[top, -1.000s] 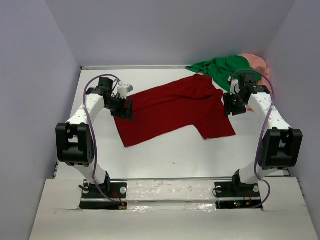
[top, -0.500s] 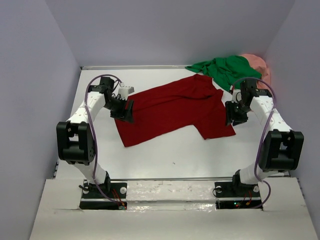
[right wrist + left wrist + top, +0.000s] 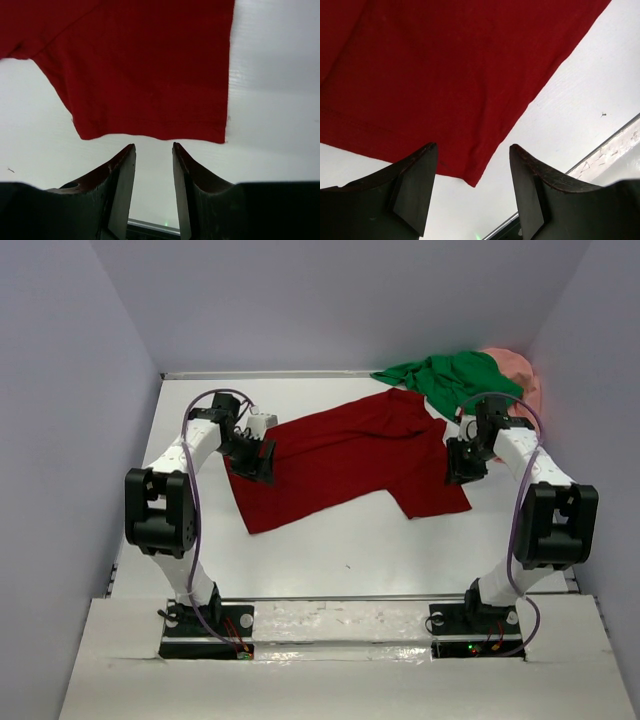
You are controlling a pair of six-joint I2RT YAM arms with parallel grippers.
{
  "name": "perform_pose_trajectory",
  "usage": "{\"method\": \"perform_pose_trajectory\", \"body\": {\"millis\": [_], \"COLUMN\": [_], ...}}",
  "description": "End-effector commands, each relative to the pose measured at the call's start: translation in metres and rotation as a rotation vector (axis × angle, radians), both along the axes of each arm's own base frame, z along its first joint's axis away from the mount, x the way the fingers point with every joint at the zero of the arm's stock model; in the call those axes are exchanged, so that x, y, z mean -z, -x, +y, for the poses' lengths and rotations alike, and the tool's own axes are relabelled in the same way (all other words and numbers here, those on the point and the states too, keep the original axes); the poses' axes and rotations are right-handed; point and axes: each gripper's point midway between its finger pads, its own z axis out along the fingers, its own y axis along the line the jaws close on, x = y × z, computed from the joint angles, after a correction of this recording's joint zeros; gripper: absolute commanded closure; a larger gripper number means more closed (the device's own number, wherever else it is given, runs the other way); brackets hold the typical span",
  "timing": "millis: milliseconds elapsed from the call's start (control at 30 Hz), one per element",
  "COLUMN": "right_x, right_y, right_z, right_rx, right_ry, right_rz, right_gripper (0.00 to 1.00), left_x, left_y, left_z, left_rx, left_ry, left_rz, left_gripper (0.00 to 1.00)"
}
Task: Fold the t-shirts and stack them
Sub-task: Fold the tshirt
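Observation:
The dark red t-shirt (image 3: 345, 460) lies spread flat across the middle of the white table. It fills the top of the left wrist view (image 3: 430, 75) and of the right wrist view (image 3: 145, 65). My left gripper (image 3: 262, 462) is open and empty over the shirt's left edge, above its bottom corner (image 3: 471, 182). My right gripper (image 3: 460, 462) is open and empty at the shirt's right side, just off a sleeve hem (image 3: 150, 136). The bright green t-shirt (image 3: 450, 380) lies crumpled at the back right, with the salmon pink t-shirt (image 3: 520, 375) bunched behind it.
The white table (image 3: 350, 540) is walled by pale purple panels on three sides. A metal strip (image 3: 340, 597) runs along the near edge in front of the arm bases.
My left gripper has shifted only slightly over the red shirt's left edge. My right gripper has moved down near the shirt's right sleeve. The shirts have not moved.

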Motion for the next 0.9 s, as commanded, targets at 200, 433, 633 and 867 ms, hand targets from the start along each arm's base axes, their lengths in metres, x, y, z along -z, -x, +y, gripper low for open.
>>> {"method": "perform_pose_trajectory", "body": {"millis": [200,433,633,867], "right_x": [-0.058,-0.079,-0.049,0.015], "right_y": [-0.108,-0.185,-0.261,-0.291], "right_z": [0.052,0.046,0.007,-0.009], "right_rx": [-0.185,-0.209,-0.094,0.004], "right_ry": [-0.289,-0.252,-0.069,-0.033], "right_rz": [-0.464,-0.676,-0.693,-0.500], "right_gripper": [0.55,0.47,0.47,0.48], "left_x": [-0.064,-0.102,-0.106,-0.095], "left_y": [-0.066,-0.113,-0.126,-0.121], "left_z": [-0.012,-0.010,-0.001,0.000], "left_rx": [-0.084,-0.189,-0.260,-0.272], "left_ry": [0.064,0.097,0.087,0.082], "left_rz": [-0.395,-0.671,-0.786,-0.757], "left_gripper": [0.31,0.31,0.31,0.31]}}
